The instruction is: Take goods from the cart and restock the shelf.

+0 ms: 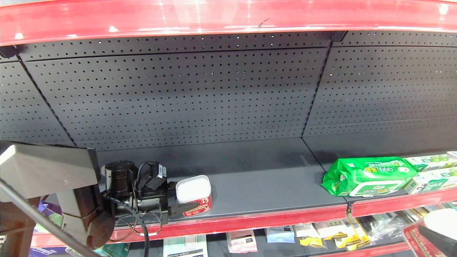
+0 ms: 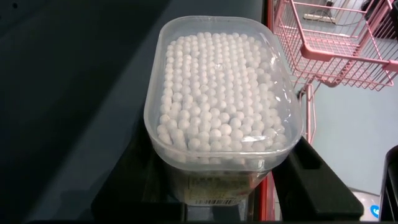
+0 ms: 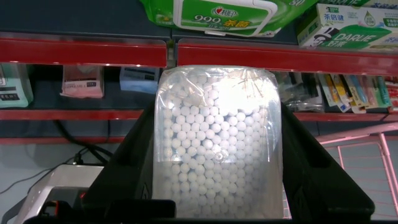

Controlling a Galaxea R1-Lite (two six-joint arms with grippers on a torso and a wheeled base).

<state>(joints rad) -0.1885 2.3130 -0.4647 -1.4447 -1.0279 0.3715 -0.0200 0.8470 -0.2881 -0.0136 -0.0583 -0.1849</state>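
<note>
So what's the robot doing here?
The robot is stocking a shop shelf. Its left hand grips a clear tub of cotton swabs at the front edge of the dark shelf, towards the robot's left. Its right hand holds a clear plastic pack of swabs, lower down and off to the right. A green pack of wipes already lies on the shelf further right.

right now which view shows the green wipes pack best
The head view: the whole green wipes pack lies on the shelf beside the boxes. The right wrist view cuts off most of it at the frame's edge.
</note>
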